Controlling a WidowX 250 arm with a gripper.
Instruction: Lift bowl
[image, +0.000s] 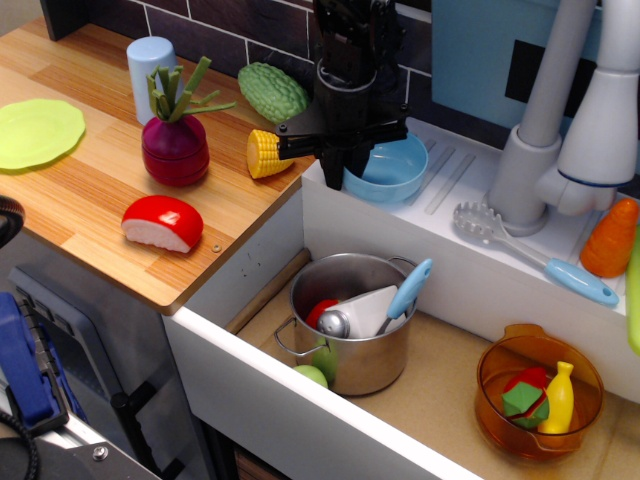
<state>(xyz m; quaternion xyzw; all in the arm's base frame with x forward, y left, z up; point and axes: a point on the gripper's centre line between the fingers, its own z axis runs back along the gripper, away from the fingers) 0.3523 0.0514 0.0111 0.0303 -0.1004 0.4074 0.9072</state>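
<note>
The light blue bowl sits on the white drainboard at the back, beside the wooden counter. My black gripper hangs straight down over the bowl's left rim. Its fingers are drawn together there and seem to pinch the rim. The bowl's left edge is hidden behind the fingers. The bowl is still on the drainboard.
A corn piece and a green gourd lie just left of the gripper. The steel pot and the orange see-through bowl stand in the sink below. A faucet and a pasta spoon are to the right.
</note>
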